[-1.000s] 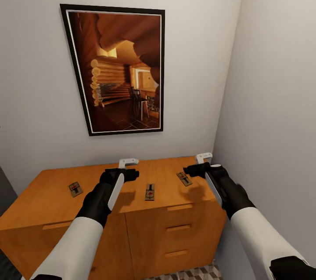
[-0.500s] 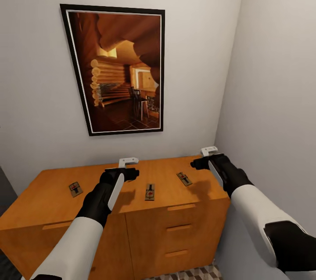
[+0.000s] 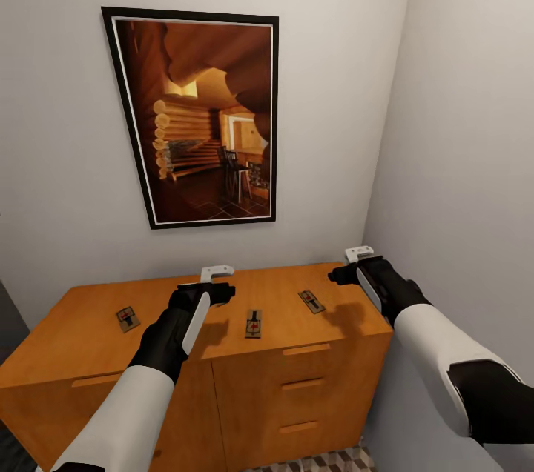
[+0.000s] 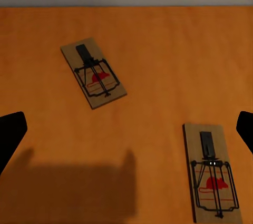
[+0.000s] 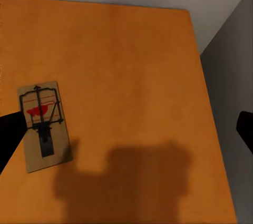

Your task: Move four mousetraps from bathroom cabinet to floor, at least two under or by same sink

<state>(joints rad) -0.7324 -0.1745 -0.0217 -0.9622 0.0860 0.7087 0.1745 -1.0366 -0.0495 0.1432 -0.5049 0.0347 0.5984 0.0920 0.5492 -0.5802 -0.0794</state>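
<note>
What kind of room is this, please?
Probably a corner of a home, though which room is unclear. A low wooden cabinet with drawers stands against plain white walls, a framed picture of a log cabin interior hangs above it, and patterned floor tiles show below.

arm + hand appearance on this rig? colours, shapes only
Both arms: glossy white shells on the forearms, black wrist sections with a white stripe. Left hand and right hand each end in a white bracket-like tip on a black body. The wrist views show black fingers. No cables or markings visible.
</note>
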